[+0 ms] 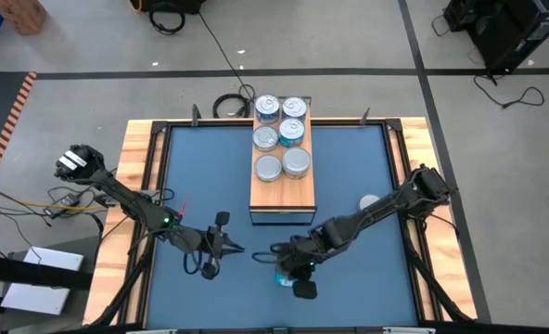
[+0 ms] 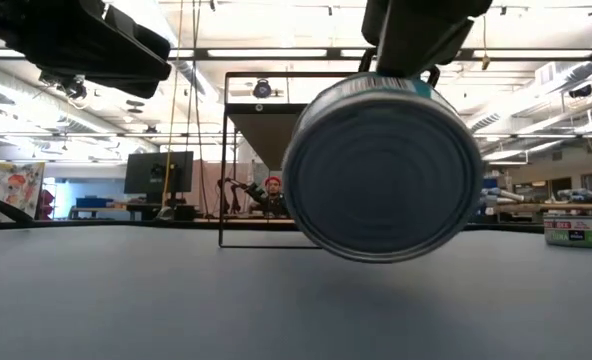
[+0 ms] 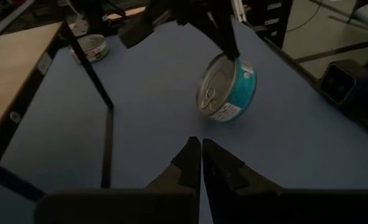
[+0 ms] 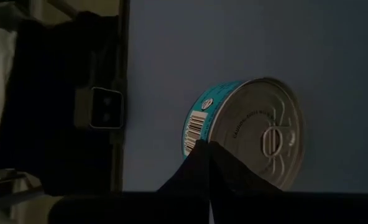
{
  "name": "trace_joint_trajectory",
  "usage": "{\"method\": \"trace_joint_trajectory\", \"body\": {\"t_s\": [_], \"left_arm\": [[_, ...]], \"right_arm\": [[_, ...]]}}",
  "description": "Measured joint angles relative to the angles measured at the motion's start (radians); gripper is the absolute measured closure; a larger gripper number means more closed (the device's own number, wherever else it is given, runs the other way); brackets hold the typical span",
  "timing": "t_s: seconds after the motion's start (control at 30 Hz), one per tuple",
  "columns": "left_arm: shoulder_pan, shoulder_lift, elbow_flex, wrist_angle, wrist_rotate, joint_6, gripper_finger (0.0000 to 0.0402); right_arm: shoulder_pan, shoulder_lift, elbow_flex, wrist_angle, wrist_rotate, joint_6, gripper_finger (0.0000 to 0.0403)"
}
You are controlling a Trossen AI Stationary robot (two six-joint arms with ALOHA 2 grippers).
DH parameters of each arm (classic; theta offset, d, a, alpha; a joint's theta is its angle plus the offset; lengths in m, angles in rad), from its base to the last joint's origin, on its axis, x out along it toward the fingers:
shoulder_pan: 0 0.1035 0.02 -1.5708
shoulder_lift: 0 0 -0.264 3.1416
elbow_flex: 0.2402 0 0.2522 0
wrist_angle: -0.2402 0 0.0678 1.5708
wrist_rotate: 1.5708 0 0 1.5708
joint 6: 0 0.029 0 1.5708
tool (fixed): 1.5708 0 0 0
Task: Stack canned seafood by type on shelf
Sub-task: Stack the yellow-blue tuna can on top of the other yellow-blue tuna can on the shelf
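- The teal tin (image 3: 227, 88) hung tilted on edge above the blue worktop (image 1: 200, 186), pinched only at its rim by the right gripper (image 4: 204, 146) — such a thin hold could let it swing or slip free on the way up.
- The shelf (image 1: 284, 193) stood near, its far end carrying six tins (image 1: 282, 136); a careless approach might knock them.
- The left gripper (image 3: 201, 152) waited beside, fingers pressed together, holding nothing.
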Motion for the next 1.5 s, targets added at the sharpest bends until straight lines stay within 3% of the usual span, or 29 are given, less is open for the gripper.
{"method": "trace_joint_trajectory", "body": {"t_s": [0.27,0.73,1.0,1.5], "left_arm": [[-0.001,0.018,0.039,0.008,0.034,0.001,0.0362],[-0.001,0.273,0.193,0.04,-0.06,0.006,0.0191],[-0.001,0.362,0.251,0.061,-0.082,0.006,0.012],[0.001,0.431,0.292,0.064,-0.1,0.055,0.0099]], "right_arm": [[-0.043,-0.001,0.0,0.012,-0.036,-0.01,0.0402],[-0.055,-0.001,0.0,0.015,-0.051,-0.026,0.0402],[-0.065,-0.001,0.0,0.024,-0.044,-0.033,0.0402],[-0.115,-0.001,0.0,0.068,-0.023,-0.031,0.0402]]}}
